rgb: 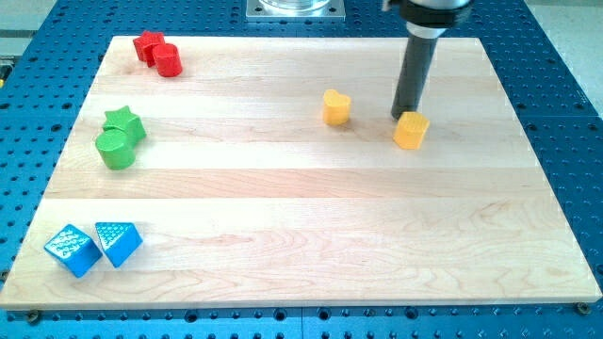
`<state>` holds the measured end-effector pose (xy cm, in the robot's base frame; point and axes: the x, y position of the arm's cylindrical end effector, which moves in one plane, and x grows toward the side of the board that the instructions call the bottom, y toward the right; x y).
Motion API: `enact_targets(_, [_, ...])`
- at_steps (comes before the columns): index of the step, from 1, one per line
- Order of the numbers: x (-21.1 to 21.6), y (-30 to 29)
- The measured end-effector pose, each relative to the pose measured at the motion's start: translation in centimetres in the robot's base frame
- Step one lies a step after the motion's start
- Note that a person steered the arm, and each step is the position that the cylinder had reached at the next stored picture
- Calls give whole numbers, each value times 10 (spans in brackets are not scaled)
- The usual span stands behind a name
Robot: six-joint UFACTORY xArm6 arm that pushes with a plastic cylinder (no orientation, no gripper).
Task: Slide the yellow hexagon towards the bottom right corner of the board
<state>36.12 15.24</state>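
The yellow hexagon (411, 130) lies on the wooden board (301, 217) at the view's upper right. My tip (399, 117) stands just above and slightly left of the hexagon, touching or almost touching its upper left edge. A second yellow block, heart-like in shape (336, 107), lies to the view's left of the tip, apart from it.
A red star (147, 45) and a red cylinder (168, 60) sit together at the top left. A green star (124, 122) and a green cylinder (115, 149) sit at the left. Two blue blocks (72, 250) (118, 242) lie at the bottom left.
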Motion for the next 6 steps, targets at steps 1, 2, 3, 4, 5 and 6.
enact_targets(1, [39, -3])
enact_targets(2, [97, -6])
enact_targets(3, [80, -32])
enact_targets(4, [146, 32])
enact_targets(5, [138, 50])
enact_targets(6, [166, 73])
